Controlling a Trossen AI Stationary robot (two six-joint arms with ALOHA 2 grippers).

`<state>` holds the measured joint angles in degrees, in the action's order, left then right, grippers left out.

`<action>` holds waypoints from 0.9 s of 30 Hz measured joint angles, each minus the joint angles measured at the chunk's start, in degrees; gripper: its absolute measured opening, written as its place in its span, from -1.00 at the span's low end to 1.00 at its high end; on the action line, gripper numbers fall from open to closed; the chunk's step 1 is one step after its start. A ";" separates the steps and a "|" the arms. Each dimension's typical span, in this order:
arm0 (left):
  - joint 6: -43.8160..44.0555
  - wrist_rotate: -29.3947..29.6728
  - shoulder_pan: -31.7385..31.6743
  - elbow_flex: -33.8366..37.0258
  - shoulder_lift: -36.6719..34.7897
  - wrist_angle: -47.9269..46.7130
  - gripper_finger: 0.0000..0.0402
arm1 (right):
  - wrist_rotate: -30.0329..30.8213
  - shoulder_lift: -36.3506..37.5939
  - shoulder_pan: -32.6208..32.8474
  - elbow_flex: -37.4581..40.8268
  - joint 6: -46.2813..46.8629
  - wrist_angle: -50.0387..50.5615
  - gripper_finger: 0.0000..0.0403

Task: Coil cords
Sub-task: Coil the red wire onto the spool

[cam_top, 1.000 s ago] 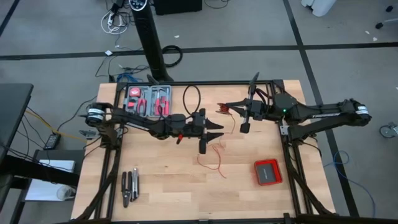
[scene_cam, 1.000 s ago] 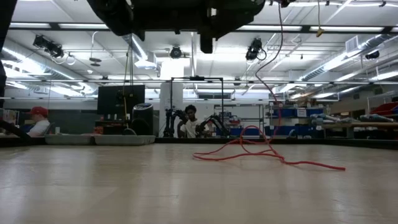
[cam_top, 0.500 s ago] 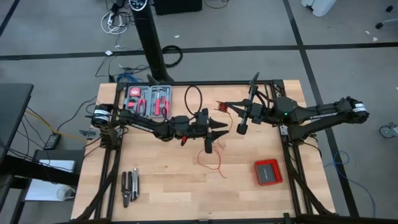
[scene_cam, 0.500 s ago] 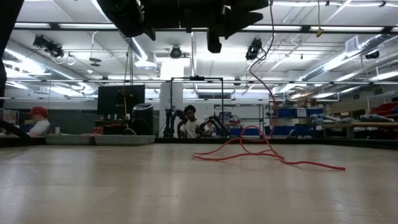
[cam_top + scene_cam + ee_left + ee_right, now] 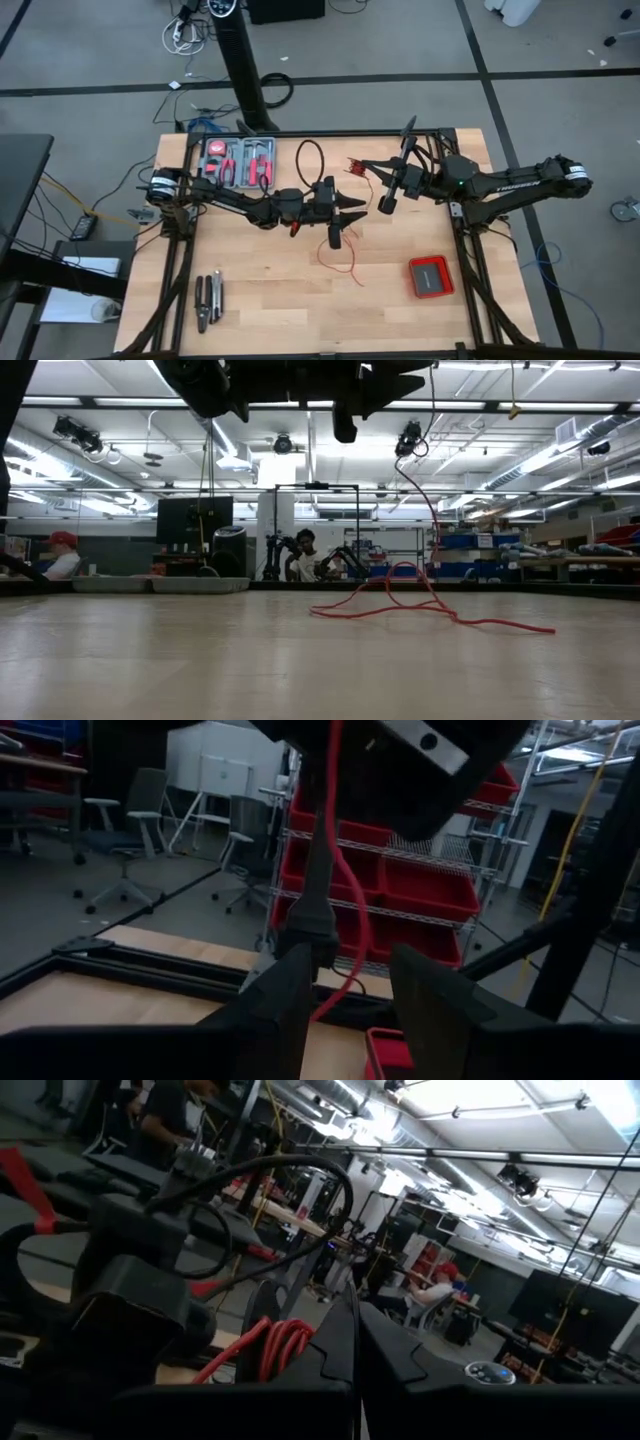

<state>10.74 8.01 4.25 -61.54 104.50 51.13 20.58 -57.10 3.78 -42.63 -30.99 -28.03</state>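
The cord is a thin red wire. Part of it is wound into a small coil (image 5: 355, 167) (image 5: 280, 1342) at the tips of my right gripper (image 5: 362, 168) (image 5: 355, 1315), which is shut and raised over the table's far middle. From there the wire (image 5: 430, 510) hangs down to loose loops (image 5: 340, 262) (image 5: 400, 605) lying on the table. My left gripper (image 5: 358, 206) (image 5: 350, 970) hovers just nearer, open, and the hanging wire (image 5: 340, 870) passes between its fingers. My right gripper carries the red coil (image 5: 285, 1335) at its fingertips, held clear of the table, with the wire trailing down slack from it. Its own fingers (image 5: 330, 1350) hide the place of contact, so the kind of hold cannot be told. My left gripper has the wire (image 5: 328, 1005) running close along one finger (image 5: 290, 995); whether they touch, I cannot tell.
A tray of red-handled tools (image 5: 238, 163) stands at the far left, with a black cable loop (image 5: 308, 158) beside it. Folding tools (image 5: 208, 298) lie near left and a flat red box (image 5: 430, 276) near right. People (image 5: 305, 565) sit in the room beyond.
My right gripper has rolled and tipped a little, and the raised stretch of wire below it has swung sideways with a small kink near its top. The loops on the table have stayed where they were.
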 joint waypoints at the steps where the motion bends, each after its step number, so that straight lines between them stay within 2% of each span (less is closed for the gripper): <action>1: 0.02 0.28 0.00 0.00 -0.01 0.06 -0.29 | 0.05 0.00 0.02 0.00 -0.02 -0.05 -1.00; 21: -1.75 5.67 0.84 -0.63 0.00 -0.17 -0.30 | 1.30 -3.44 0.23 -0.02 -2.33 -6.17 -1.00; 24: -1.82 5.81 0.81 -0.63 0.00 -0.52 -0.38 | 1.31 -3.67 0.58 -0.02 -2.57 -6.40 -1.00; 27: -3.29 5.83 0.81 -0.63 0.00 -0.42 -0.62 | 1.31 -3.74 0.69 -0.02 -2.68 -6.08 -1.00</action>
<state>7.45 13.84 5.06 -62.17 104.51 50.71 21.89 -60.84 4.47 -42.65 -33.67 -34.11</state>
